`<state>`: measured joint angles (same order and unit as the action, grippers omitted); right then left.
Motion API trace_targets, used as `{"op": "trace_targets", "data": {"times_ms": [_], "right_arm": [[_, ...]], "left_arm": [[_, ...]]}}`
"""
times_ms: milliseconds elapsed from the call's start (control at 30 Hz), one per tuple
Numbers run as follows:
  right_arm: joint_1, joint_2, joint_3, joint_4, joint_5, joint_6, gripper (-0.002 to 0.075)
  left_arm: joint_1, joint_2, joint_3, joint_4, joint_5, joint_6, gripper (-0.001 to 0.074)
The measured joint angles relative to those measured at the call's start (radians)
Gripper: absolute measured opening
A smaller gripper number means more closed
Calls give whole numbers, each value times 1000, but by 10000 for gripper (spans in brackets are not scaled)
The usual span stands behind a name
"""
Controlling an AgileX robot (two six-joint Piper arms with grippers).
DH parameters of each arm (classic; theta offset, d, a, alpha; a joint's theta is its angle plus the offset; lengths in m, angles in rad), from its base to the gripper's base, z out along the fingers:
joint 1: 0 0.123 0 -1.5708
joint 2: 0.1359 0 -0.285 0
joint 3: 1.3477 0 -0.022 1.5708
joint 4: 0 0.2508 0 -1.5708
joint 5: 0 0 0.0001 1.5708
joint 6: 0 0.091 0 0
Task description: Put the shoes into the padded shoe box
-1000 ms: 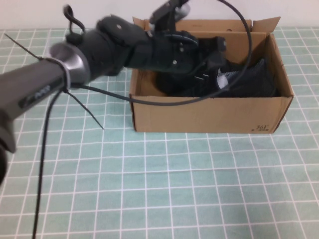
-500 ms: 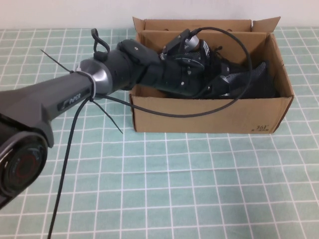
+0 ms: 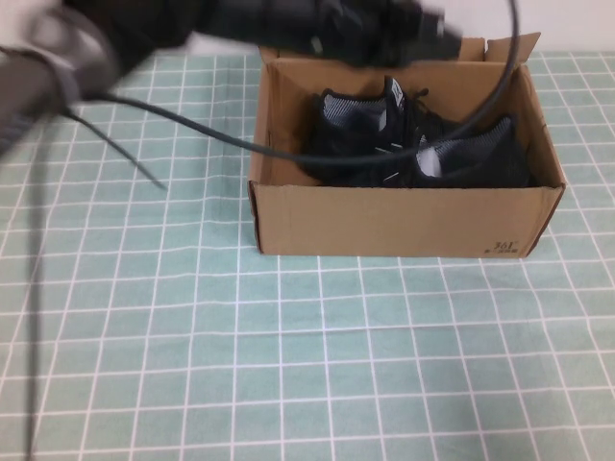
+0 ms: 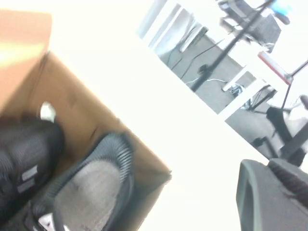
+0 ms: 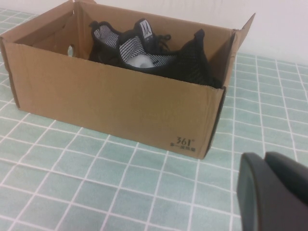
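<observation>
Left gripper (image 3: 423,21): blurred, above the far rim of the cardboard shoe box (image 3: 404,221); its jaws are shut, and nothing visibly held. Judged clear of the load because both shoes (image 3: 413,144) lie inside the box, heels up, grey lining showing.

Right gripper (image 5: 274,192): only a dark corner of it shows in its own wrist view, low over the checked mat (image 3: 288,346), off the box's right near corner; its jaws are shut. Judged parked.

Print at the box's right near corner (image 5: 185,142) reads "361°"; smaller characters beneath are illegible.
</observation>
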<state>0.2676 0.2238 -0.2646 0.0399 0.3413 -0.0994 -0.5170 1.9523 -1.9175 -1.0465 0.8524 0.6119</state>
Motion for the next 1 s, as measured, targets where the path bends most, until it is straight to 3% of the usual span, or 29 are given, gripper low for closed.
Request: {"op": "trace_targets", "data": {"times_ms": [167,333,500,667,1000], "right_arm": [[0,0,0,0,0,0,-8],[0,0,0,0,0,0,-7],[0,0,0,0,0,0,-7],[0,0,0,0,0,0,-7],[0,0,0,0,0,0,-7]], "left_arm": [[0,-205,-6,238,59,-53,-1],[0,-380,-6,603,170,-238,-1],[0,-530,53,708,316,-278,-1],[0,-743,274,725,280,-278,-1],[0,-1141,893,813,4,-286,-1]]}}
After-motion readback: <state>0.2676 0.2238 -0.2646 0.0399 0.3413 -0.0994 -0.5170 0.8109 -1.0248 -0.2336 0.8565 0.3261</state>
